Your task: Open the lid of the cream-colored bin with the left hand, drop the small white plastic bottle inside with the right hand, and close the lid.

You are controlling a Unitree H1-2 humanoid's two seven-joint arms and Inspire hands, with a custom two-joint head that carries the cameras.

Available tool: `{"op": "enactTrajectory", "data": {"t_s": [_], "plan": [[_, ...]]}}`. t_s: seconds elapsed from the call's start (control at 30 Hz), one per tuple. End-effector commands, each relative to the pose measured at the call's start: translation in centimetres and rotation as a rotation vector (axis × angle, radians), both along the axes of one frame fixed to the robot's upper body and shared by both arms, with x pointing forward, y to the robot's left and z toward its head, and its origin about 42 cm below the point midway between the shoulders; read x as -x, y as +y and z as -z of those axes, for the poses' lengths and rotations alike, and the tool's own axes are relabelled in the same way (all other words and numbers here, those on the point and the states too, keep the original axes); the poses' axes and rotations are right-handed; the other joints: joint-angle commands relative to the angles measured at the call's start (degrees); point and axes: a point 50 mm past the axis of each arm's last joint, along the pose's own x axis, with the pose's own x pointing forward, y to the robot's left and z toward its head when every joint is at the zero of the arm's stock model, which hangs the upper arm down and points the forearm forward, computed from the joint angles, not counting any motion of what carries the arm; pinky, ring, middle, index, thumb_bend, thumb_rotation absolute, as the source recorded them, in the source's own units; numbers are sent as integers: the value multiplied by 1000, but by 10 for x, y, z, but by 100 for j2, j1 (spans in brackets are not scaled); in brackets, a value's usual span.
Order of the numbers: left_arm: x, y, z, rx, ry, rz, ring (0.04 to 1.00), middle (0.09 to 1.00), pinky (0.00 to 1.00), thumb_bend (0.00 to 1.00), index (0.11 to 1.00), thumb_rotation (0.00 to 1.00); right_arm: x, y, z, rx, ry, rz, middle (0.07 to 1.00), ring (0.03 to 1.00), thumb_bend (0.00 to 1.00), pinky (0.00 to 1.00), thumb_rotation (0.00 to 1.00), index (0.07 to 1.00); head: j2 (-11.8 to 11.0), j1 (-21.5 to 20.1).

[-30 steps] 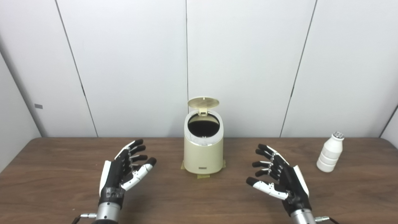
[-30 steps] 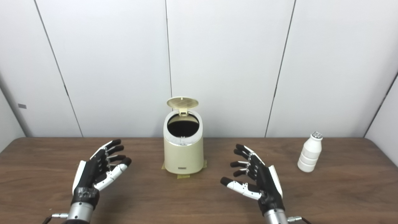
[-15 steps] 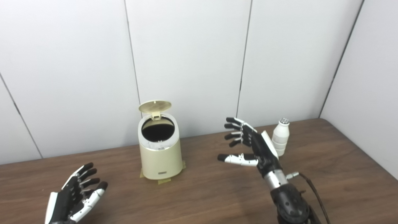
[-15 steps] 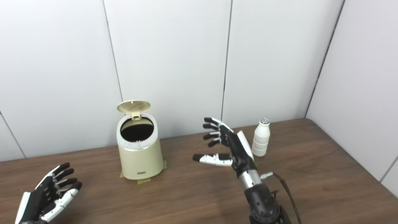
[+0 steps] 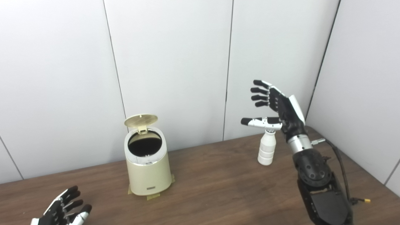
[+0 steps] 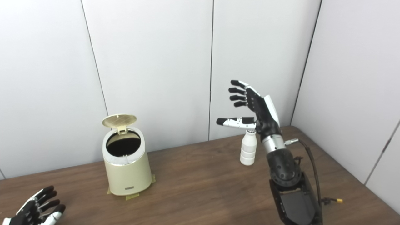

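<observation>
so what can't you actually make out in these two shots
- Bottle cap: hidden behind the right hand in both eye views.
- Left hand: cut off by the bottom edge in both views; its palm is out of frame.
- Bin interior: only dark; contents cannot be told.
- Small label low on the bin: too small to read.

Brown wood-grain table [image 5: 218, 184], running to a rounded far right corner. Behind it, white wall panels [image 5: 168, 62] split by thin dark vertical seams, with an angled panel [image 5: 362, 78] closing the right side. Yellowish tape [image 5: 153, 197] stuck flat on the tabletop.
</observation>
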Motion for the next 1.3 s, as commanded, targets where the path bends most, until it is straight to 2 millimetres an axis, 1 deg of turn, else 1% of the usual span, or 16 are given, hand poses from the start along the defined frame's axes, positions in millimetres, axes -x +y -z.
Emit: {"op": "enactTrajectory", "data": {"t_s": [0.0,0.07,0.13,0.17,0.27,0.3,0.37,0.47,0.57,0.73,0.8,0.83,0.93,1.03,1.17,1.27], "plan": [[-15,0,-29,-3,-99,15,782,833,624,591,849,231,-6,-15,-36,30,-82,52,787,733,726,700,132,818,-1,-20],[-15,-1,-30,-10,-98,15,780,835,621,588,850,230,-8,-26,-35,33,-63,84,801,746,735,715,145,830,0,-43],[-14,-3,-31,-20,-103,24,780,843,619,569,855,226,-10,-35,-32,37,-36,113,855,807,756,744,192,881,4,-47],[-14,-4,-32,-27,-104,27,781,845,618,564,857,225,-11,-39,-30,37,-16,125,863,817,759,749,197,888,4,-47],[-12,-6,-33,-19,-100,27,795,855,642,551,858,189,-10,-52,-23,25,64,146,900,874,788,837,231,895,25,-46],[-11,-6,-34,-21,-100,27,786,848,636,553,853,184,-9,-55,-20,25,93,149,906,879,782,840,233,894,25,-46],[-11,-6,-35,-18,-95,24,789,849,638,550,851,174,-7,-61,-14,28,139,150,913,873,767,808,252,894,35,-47],[-10,-5,-38,-25,-91,22,777,839,623,565,849,194,-5,-68,-1,37,203,147,910,864,791,767,270,893,55,-43],[-9,-4,-39,-27,-90,21,771,834,616,563,845,181,-1,-69,12,18,251,150,905,866,805,782,267,898,75,-47],[-9,-3,-41,-25,-92,31,780,840,621,556,847,172,4,-71,31,-34,296,141,894,877,806,830,195,902,112,-55],[-8,-2,-41,-31,-91,30,782,845,628,551,849,167,4,-71,37,-61,304,135,895,860,785,746,140,900,120,-57],[-8,-2,-42,-38,-90,29,783,845,629,549,849,165,5,-71,41,-63,310,134,896,855,779,725,127,900,124,-61],[-8,-2,-43,-49,-90,28,781,844,624,538,846,143,6,-72,50,-61,323,132,890,848,780,728,134,904,139,-53],[-8,-3,-44,-39,-92,33,789,844,637,533,851,135,9,-70,61,-68,333,126,874,816,777,709,119,883,148,-56],[-8,-2,-44,-40,-95,35,789,842,640,545,845,140,11,-67,73,-88,364,137,876,822,759,765,40,886,156,-64],[-8,-2,-46,-40,-98,35,781,836,624,538,838,127,11,-63,83,-84,386,147,866,833,777,780,64,881,162,-70]]}}
